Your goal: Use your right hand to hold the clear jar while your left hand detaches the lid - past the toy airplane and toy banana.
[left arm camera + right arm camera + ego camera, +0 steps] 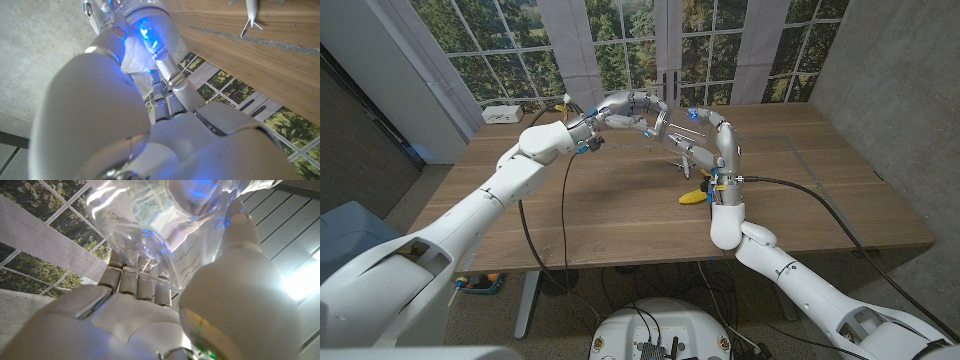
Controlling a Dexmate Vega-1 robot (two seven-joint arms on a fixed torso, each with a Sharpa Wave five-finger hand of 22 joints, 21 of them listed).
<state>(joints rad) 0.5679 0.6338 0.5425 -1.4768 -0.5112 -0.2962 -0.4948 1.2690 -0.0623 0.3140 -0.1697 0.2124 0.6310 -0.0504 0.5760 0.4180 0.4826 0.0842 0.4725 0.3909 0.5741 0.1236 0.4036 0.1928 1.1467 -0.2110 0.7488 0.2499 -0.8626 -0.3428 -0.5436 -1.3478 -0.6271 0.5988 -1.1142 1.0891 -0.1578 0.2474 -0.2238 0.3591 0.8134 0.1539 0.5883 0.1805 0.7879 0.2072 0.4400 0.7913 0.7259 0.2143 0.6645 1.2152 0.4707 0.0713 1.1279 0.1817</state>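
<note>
The clear jar (672, 128) is held in the air above the far middle of the table, between both hands. My right hand (708, 125) grips its body; in the right wrist view the transparent jar (150, 220) lies against the fingers (132, 282) of that hand (150, 325). My left hand (625, 108) reaches in from the other side and its fingers close around the lid end, which is mostly hidden. The left hand's back (150, 100) blocks the lid in the left wrist view. The toy airplane (686, 160) (248, 17) and the yellow toy banana (693, 196) lie on the table below the jar.
The wooden table (600, 210) stands in front of a large window. A small white box (502, 113) sits at the far left corner. Black cables hang from both forearms over the table.
</note>
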